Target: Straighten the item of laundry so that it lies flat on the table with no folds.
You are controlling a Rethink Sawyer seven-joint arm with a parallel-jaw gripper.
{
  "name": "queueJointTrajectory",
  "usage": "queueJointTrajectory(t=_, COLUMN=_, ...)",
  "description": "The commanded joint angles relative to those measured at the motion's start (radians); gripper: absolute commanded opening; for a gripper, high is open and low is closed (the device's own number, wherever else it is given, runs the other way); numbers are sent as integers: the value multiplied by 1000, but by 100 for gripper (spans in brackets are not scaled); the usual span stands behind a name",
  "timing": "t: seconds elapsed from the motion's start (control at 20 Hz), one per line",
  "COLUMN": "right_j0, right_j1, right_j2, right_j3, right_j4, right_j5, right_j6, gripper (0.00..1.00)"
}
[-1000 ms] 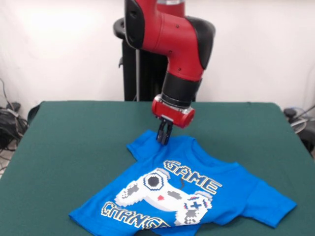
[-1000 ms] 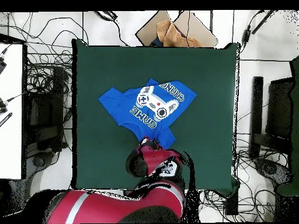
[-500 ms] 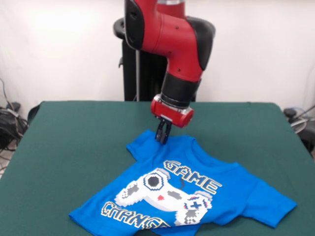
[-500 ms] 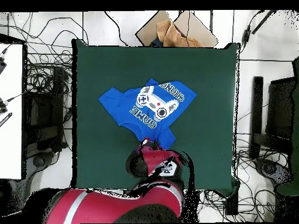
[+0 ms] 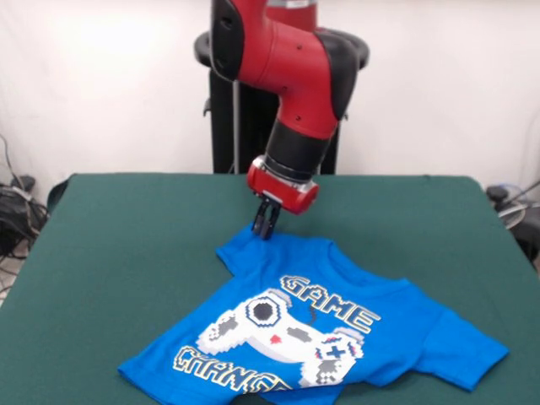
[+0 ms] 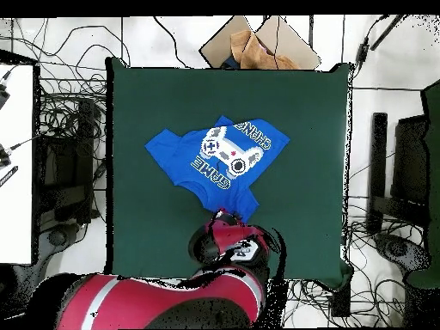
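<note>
The item of laundry (image 5: 321, 329), a bright blue T-shirt, lies print-up on the green table (image 5: 126, 245), right of centre toward the near edge. Its near hem runs out of the front view at the bottom. My gripper (image 5: 262, 228) stands at the shirt's far left sleeve edge, fingers together, pinching a small raised peak of blue cloth. In the overhead view the shirt (image 6: 215, 155) lies mid-table (image 6: 146, 94), one sleeve stretching toward the robot. The gripper itself is hidden there under the red wrist (image 6: 230, 241).
The black pedestal (image 5: 224, 126) stands behind the table's far edge. In the overhead view, a cardboard box with brown paper (image 6: 258, 43) sits beyond the table's far edge, cables lie all round on the floor, and a white desk (image 6: 13, 163) stands at the left.
The gripper has moved a little left and toward the pedestal in the front view, staying at the shirt's far sleeve edge. The rest of the shirt has hardly shifted.
</note>
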Motion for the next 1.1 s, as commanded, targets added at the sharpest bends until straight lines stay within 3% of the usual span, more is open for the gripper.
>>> queueJointTrajectory(t=0.05, right_j0=10, right_j1=57, right_j2=8, right_j3=-34, right_j4=65, right_j5=3, right_j6=111, gripper=0)
queueJointTrajectory(t=0.2, right_j0=-16, right_j1=50, right_j2=33, right_j3=-35, right_j4=50, right_j5=0, right_j6=99, gripper=0)
queueJointTrajectory(t=0.4, right_j0=-131, right_j1=25, right_j2=163, right_j3=-20, right_j4=-18, right_j5=-38, right_j6=68, gripper=0)
queueJointTrajectory(t=1.1, right_j0=-256, right_j1=-16, right_j2=294, right_j3=-8, right_j4=-70, right_j5=55, right_j6=12, gripper=0)
